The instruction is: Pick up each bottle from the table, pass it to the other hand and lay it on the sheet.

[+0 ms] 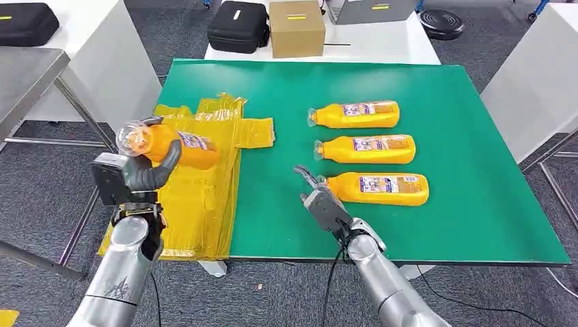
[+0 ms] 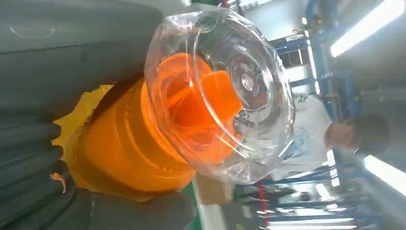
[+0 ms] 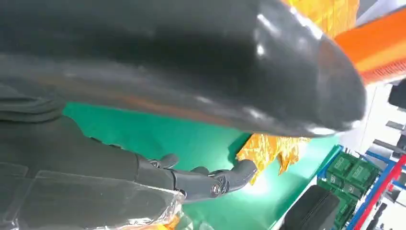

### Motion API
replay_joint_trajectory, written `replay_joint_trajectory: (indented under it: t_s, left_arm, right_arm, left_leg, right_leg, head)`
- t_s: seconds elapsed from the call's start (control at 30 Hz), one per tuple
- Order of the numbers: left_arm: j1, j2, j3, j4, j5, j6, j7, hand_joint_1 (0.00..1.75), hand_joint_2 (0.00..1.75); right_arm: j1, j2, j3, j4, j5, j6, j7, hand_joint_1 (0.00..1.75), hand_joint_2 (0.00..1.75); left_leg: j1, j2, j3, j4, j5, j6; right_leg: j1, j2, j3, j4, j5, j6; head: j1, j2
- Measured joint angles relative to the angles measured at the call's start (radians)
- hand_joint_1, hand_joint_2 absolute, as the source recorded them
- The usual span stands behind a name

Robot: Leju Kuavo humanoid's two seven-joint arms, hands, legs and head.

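My left hand (image 1: 140, 174) grips an orange bottle (image 1: 174, 146) with a clear cap, holding it above the crinkled yellow sheet (image 1: 198, 191) at the left of the green table (image 1: 422, 75). In the left wrist view the bottle's clear cap (image 2: 225, 91) fills the centre, with my left hand (image 2: 43, 158) wrapped round the body. Three more orange bottles lie in a column on the table: far (image 1: 358, 114), middle (image 1: 368, 148) and near (image 1: 378, 188). My right hand (image 1: 320, 201) is open, its fingers (image 3: 215, 179) spread just left of the near bottle's cap, holding nothing.
A black case (image 1: 238, 26) and a cardboard box (image 1: 296, 27) sit on a white table behind the green one. Another black case (image 1: 24, 24) lies on the white table at the far left. A person in a white shirt (image 2: 306, 129) stands beyond the table.
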Motion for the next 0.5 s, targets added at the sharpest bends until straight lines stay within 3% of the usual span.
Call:
replay_joint_trajectory:
  t_s: [0.2, 0.5]
  left_arm:
    - [0.02, 0.049, -0.068, -0.02, -0.338, 0.059, 0.108, 1.75, 1.75]
    - [0.155, 0.128, -0.093, -0.185, -0.756, 0.112, 0.243, 1.75, 1.75]
  right_arm:
    - [0.029, -0.02, -0.046, -0.043, 0.0, 0.008, 0.008, 0.0, 0.0]
    - [0.087, -0.048, -0.124, -0.124, 0.002, 0.027, 0.008, 0.0, 0.0]
  left_leg:
    - [0.0, 0.0, 0.0, 0.0, 0.0, 0.0]
    - [0.0, 0.0, -0.001, 0.0, 0.0, 0.0]
  right_leg:
    - [0.0, 0.0, 0.0, 0.0, 0.0, 0.0]
    - [0.0, 0.0, -0.001, 0.0, 0.0, 0.0]
  head:
    - [0.0, 0.0]
    - [0.0, 0.0]
